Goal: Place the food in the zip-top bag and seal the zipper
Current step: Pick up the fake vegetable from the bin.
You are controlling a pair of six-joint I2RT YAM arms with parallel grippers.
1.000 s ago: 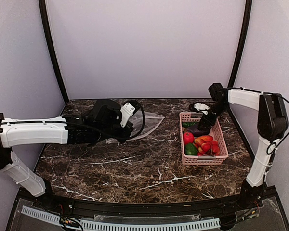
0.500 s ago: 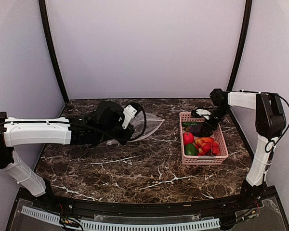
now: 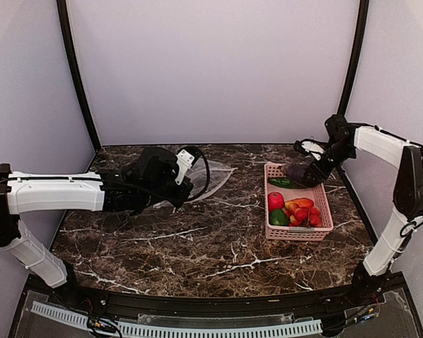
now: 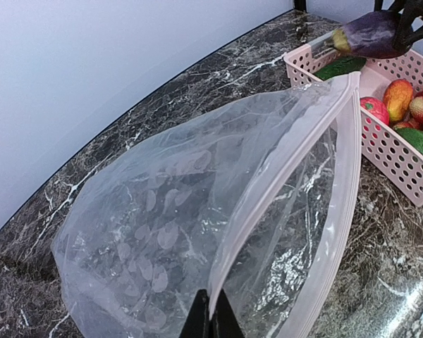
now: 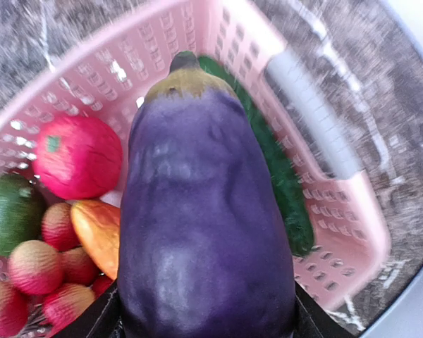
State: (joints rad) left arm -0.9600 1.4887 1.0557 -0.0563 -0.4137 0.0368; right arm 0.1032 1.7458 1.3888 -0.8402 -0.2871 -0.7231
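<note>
I have the right gripper (image 3: 310,172) clamped around the fat end of the eggplant (image 5: 204,211), which hangs just above the far end of the pink basket (image 3: 326,209). The rest of the food sits in the basket below it. The eggplant's long axis runs straight out from the gripper, with the stem cap leading and pointing left across the table (image 3: 197,246).

That is the direction I care about, because the zip-top bag (image 4: 155,225) lies to the left, well apart from the basket. Its mouth gapes toward the basket, and the zipper (image 4: 347,169) forms the rim of that opening. The left gripper (image 4: 211,320) is pinched shut on the near lip of the bag and holds the upper edge off the table.

As I judge it, only the right arm can make the delivery. It needs to carry the eggplant left, stem first, roughly in line with the mouth. The opening is soft and narrow, so a tilted entry could snag the rim.
</note>
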